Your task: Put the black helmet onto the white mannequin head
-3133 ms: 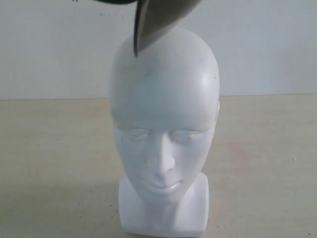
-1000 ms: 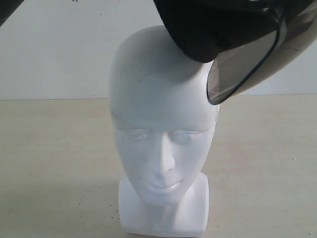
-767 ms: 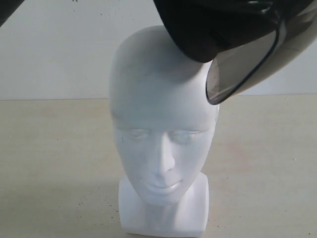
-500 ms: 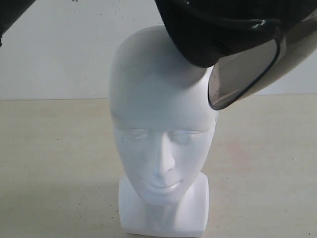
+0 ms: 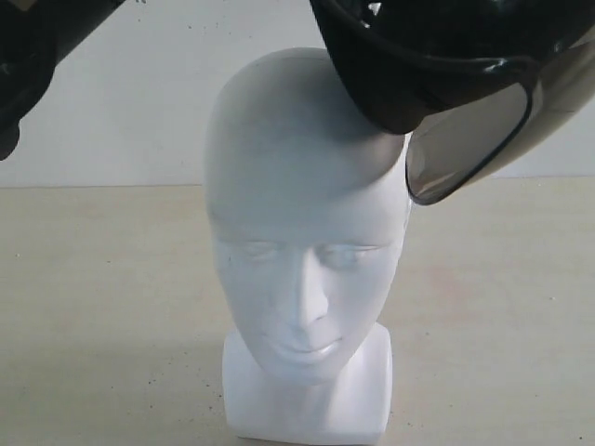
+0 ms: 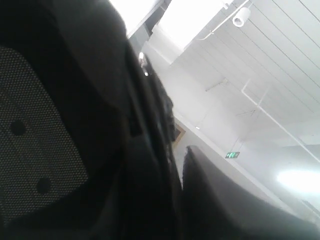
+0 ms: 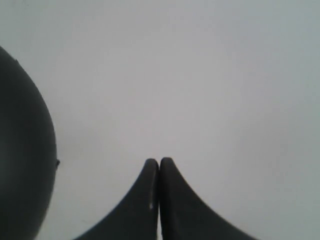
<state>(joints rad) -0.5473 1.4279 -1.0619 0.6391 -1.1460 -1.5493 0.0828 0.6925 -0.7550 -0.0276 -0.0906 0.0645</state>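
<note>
Helmet (image 5: 418,65) hanging tilted, off-centre at head (image 5: 307,214); best centring opening over crown before lowering; right gripper (image 7: 159,167) pinching closed, empty; left gripper: cannot tell.

Most of black helmet (image 5: 418,65) beyond ext. view's top edge.

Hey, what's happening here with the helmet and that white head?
A two-armed robot is putting the black helmet onto the white mannequin head. The helmet hangs tilted over one side of the crown, visor off to the side, not yet seated. The right gripper is shut and empty beside the shell; what holds the helmet can't be made out.
</note>
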